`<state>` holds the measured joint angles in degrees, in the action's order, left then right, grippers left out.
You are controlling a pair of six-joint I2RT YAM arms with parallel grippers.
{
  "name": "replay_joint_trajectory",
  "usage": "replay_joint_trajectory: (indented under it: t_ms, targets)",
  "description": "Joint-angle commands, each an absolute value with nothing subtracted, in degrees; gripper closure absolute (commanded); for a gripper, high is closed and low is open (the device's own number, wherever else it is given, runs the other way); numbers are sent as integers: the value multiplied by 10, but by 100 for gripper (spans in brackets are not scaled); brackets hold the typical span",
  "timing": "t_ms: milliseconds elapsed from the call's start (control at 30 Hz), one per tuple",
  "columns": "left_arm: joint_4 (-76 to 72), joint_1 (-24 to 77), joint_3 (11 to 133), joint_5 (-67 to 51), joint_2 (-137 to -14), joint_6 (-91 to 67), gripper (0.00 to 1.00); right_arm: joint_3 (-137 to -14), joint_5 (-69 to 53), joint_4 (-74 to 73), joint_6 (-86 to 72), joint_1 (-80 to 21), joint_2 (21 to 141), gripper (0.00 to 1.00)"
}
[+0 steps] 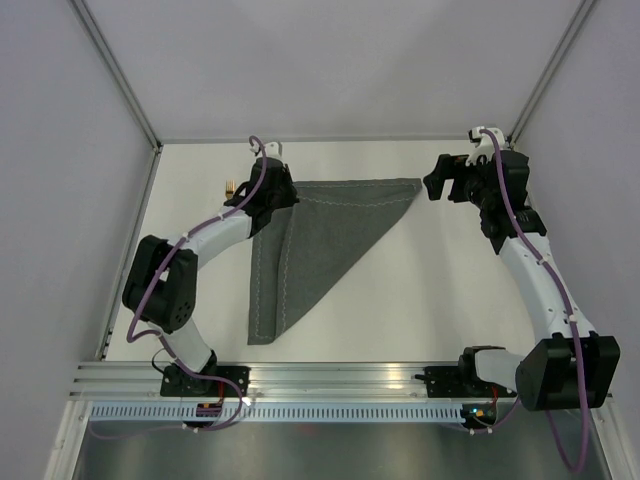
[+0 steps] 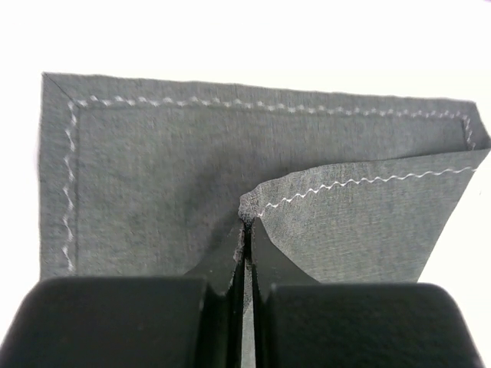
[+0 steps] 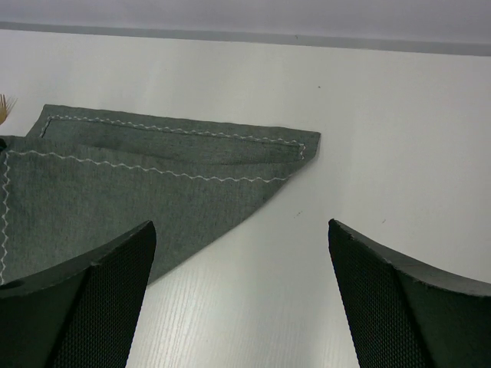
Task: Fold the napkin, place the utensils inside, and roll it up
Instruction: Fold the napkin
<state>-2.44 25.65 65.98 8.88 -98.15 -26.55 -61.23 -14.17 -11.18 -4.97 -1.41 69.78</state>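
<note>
The dark grey napkin (image 1: 320, 240) lies on the white table, folded over into a rough triangle with its point toward the near edge. My left gripper (image 1: 285, 195) is shut on a corner of the napkin's upper layer (image 2: 247, 205) at the cloth's far left, holding it over the lower layer (image 2: 153, 176). My right gripper (image 1: 440, 185) is open and empty, just right of the napkin's far right corner (image 3: 307, 142). A small gold tip of a utensil (image 1: 230, 186) shows left of my left gripper; it also shows in the right wrist view (image 3: 6, 106).
Grey walls with metal rails close the table on the left, back and right. Bare white table (image 1: 420, 290) lies right of the napkin. The arm bases sit on the aluminium rail (image 1: 330, 375) at the near edge.
</note>
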Motion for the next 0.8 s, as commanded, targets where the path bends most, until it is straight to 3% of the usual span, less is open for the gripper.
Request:
replay_joint_trajectory:
  t_ms: [0,767]
  targets:
    - [-19,237,699,61,-980,-255,98,-611,-150,-106,-61,-16,703,2]
    - [20,166,787,12,-1054,-253,98,-613,-157,-107,-62,-17,722,2]
